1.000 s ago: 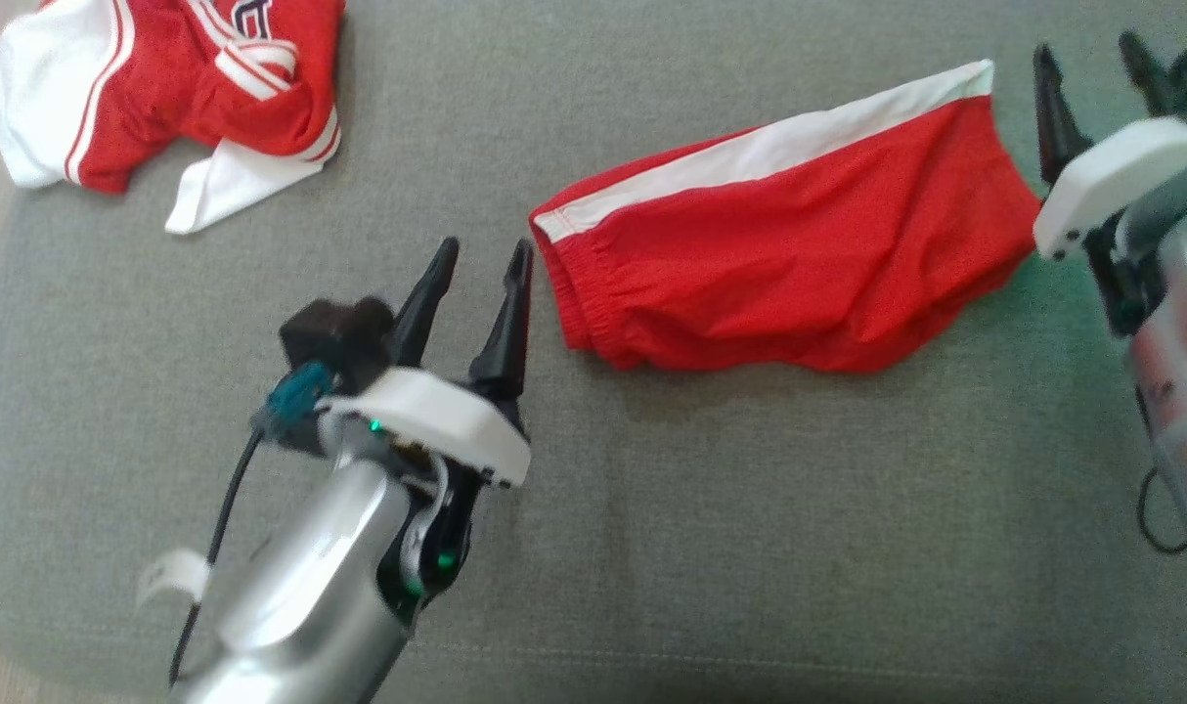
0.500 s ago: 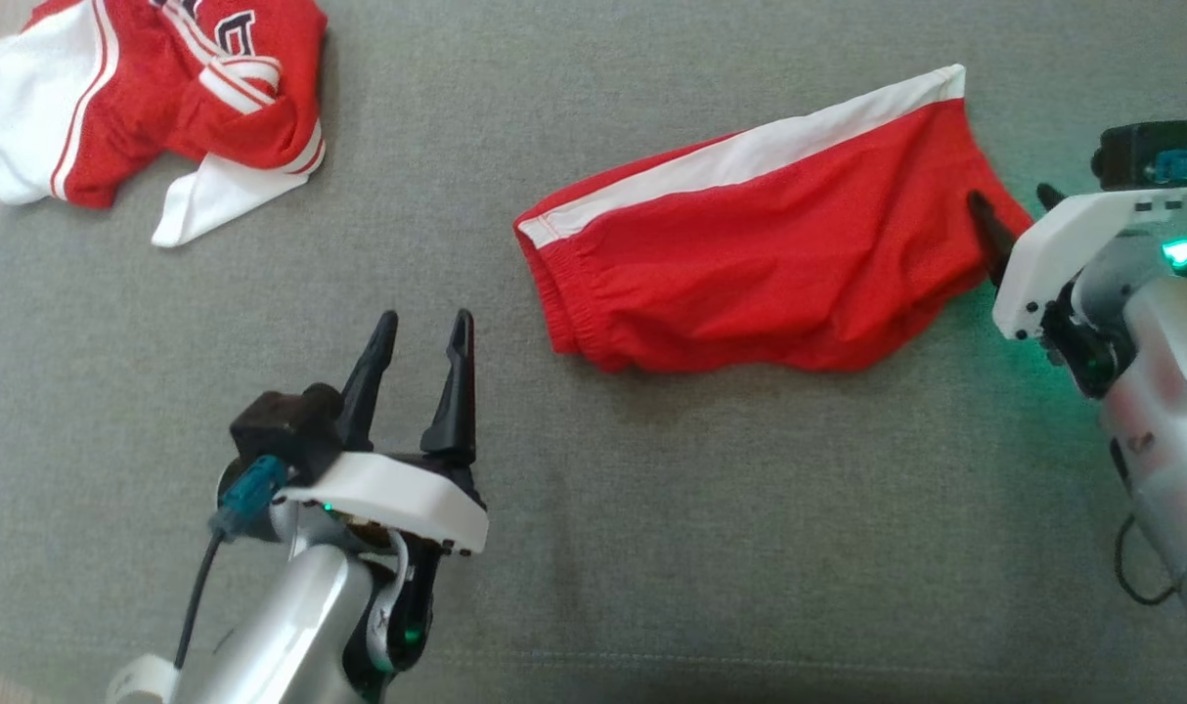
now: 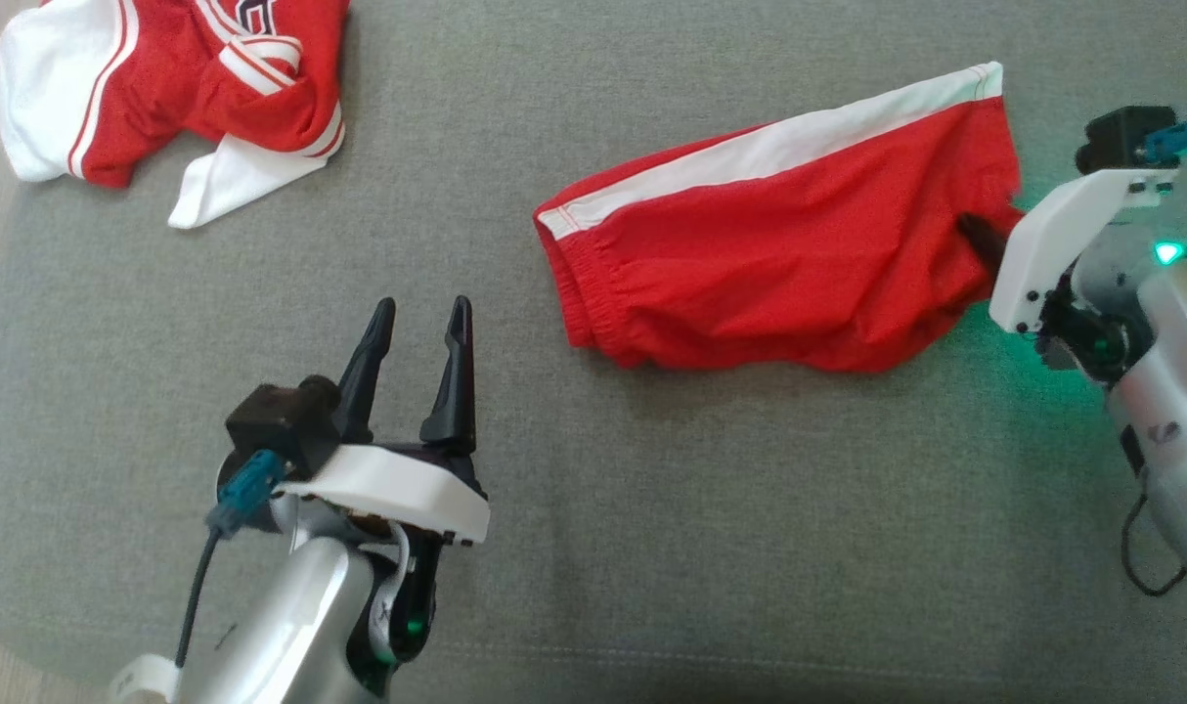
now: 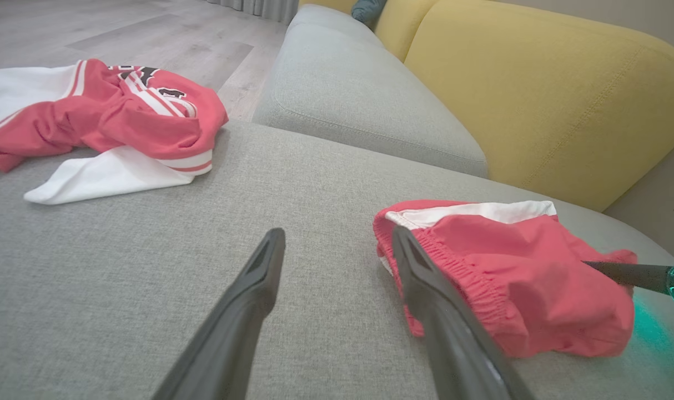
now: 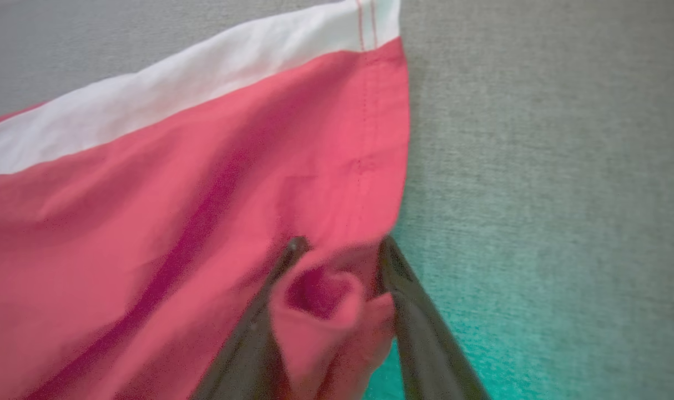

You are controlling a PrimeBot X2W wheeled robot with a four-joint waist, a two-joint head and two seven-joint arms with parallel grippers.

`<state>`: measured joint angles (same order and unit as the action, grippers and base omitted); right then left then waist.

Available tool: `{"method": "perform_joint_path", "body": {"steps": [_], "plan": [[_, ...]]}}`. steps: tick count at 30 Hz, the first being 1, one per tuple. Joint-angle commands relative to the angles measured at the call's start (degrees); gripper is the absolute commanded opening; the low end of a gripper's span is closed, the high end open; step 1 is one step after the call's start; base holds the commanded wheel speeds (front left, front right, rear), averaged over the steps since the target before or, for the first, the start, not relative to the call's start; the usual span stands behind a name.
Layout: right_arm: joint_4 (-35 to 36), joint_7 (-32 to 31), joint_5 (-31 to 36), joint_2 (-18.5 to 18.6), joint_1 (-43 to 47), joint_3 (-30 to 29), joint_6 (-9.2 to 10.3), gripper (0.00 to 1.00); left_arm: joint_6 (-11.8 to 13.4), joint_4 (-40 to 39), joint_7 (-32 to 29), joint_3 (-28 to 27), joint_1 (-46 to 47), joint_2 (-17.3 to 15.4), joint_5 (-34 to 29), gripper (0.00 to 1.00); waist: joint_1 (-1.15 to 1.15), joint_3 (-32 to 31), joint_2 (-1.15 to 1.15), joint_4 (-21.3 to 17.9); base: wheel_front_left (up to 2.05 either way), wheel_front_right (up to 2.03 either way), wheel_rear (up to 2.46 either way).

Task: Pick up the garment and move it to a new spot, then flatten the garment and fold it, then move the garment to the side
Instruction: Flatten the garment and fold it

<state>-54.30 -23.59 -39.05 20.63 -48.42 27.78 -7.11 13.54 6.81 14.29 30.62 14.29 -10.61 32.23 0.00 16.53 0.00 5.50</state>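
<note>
Head view: red shorts (image 3: 779, 264) lie spread on the right half of the grey cushion (image 3: 711, 528), with the white stripe toward the far edge and the waistband facing the middle. There is bare cushion along the whole near edge and in the middle. Right gripper (image 5: 342, 247) is at the hem corner, jaws partway in, a bunched fold of red cloth pinched between its fingers. Left gripper (image 3: 421, 308) is spread wide and holds nothing. It is near the waistband, with its forearm coming from the near-left corner. Red-and-white jersey (image 3: 183, 88) is crumpled at the far-left corner.
</note>
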Motion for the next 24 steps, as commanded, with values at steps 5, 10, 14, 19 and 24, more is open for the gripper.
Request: {"method": "perform_joint_path", "body": {"steps": [5,10,14,19,24], "plan": [[3.4,3.5,-2.1,1.4,2.8,1.7,-0.37,0.0,-0.3,-1.6,0.7,-3.1,0.4,-0.4,-1.7,1.0,0.0,-0.6,0.0,-1.4,0.0,0.0,0.0],[3.7,8.2,-2.1,1.6,3.9,1.5,-0.37,0.0,-0.3,-1.6,0.7,-4.1,0.0,-0.4,-2.0,1.0,0.0,-1.4,0.0,-3.2,0.0,0.0,0.0],[3.9,12.7,-1.6,1.6,5.6,0.8,-0.37,0.0,-0.4,-1.6,0.7,-5.1,-0.8,-0.4,-2.0,1.0,0.0,-2.3,0.0,-5.6,0.0,0.0,0.0],[5.2,16.4,-1.1,1.2,8.7,-0.5,-0.37,0.0,-0.4,-1.8,0.7,-5.8,-1.6,-0.4,-2.1,1.0,0.0,-2.8,0.0,-8.1,0.0,0.0,0.0],[5.5,18.9,0.7,0.7,11.2,-3.3,-0.37,0.0,-0.5,-1.7,0.7,-6.0,-1.9,-0.4,-2.1,1.0,0.0,-3.1,0.0,-9.3,0.0,0.0,0.0]]}}
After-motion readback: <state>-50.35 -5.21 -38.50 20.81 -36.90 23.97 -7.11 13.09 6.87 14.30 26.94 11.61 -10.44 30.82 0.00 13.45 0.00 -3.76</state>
